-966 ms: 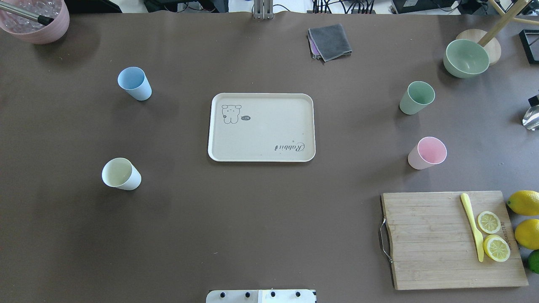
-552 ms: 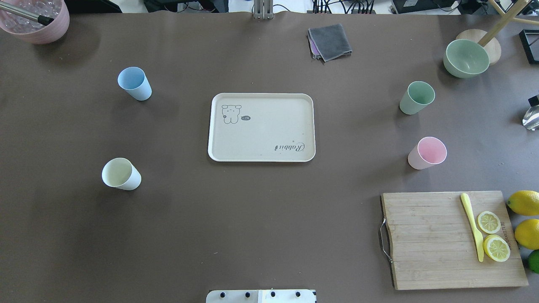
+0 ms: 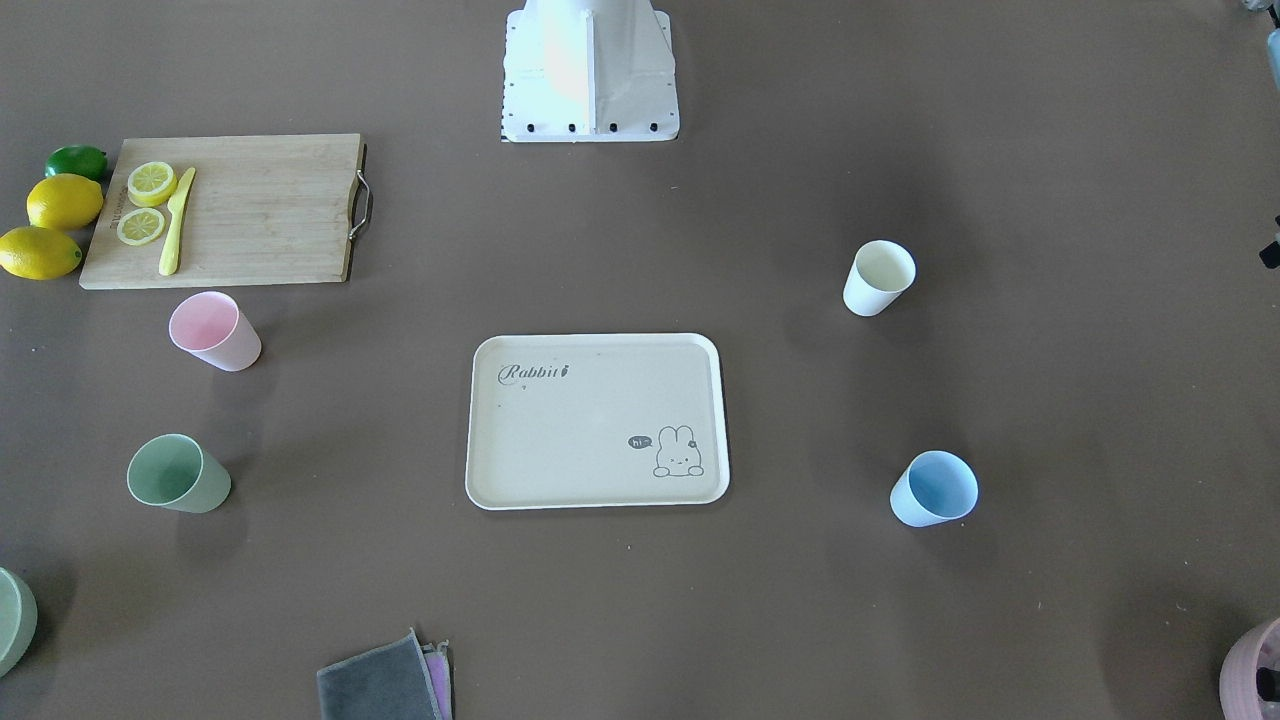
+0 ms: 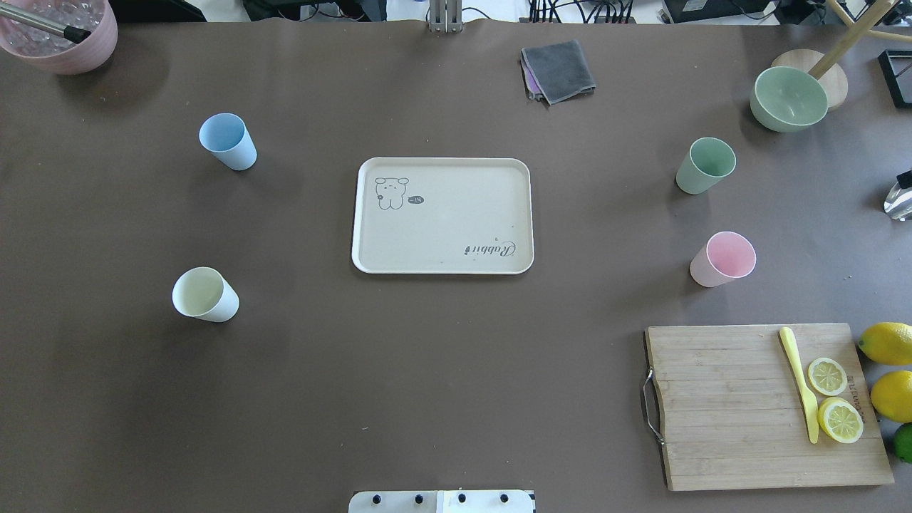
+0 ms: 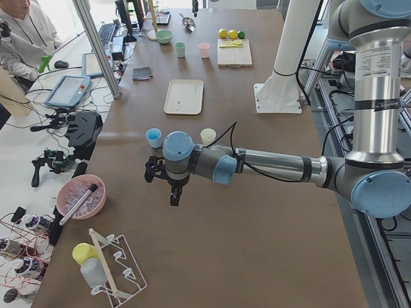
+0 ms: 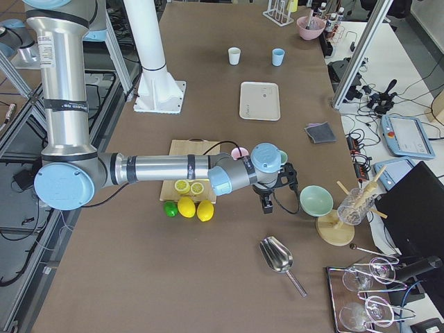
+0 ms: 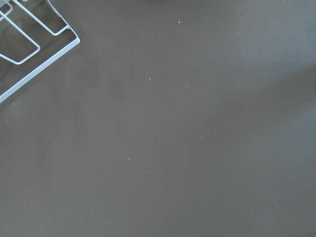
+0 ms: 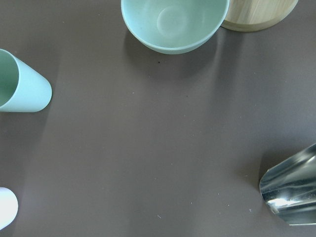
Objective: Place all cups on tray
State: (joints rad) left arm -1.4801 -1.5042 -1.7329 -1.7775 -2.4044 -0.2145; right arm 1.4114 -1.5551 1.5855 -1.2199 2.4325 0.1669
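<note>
The cream tray [image 4: 442,235] lies flat at the table's middle with nothing on it. The light blue cup [image 4: 228,141] and the cream-white cup [image 4: 204,294] stand to its left. The sage green cup [image 4: 704,165] and the pink cup [image 4: 722,258] stand to its right. All are upright on the table. My left gripper [image 5: 174,196] hangs over bare table beyond the blue and white cups, towards the left end. My right gripper [image 6: 267,205] hangs beyond the green cup [image 8: 19,84], near the green bowl. Both are open.
A wooden cutting board [image 4: 748,406] with lemon slices and a yellow knife lies front right, lemons [image 4: 887,342] beside it. A green bowl [image 4: 788,98] and a grey cloth [image 4: 558,70] sit at the back, a mauve pot [image 4: 60,43] back left. A metal scoop [image 6: 277,257] and a wire rack [image 7: 29,44] lie near the table's ends.
A dark part at the right edge of the overhead view has shifted slightly. The cups and the tray have not moved.
</note>
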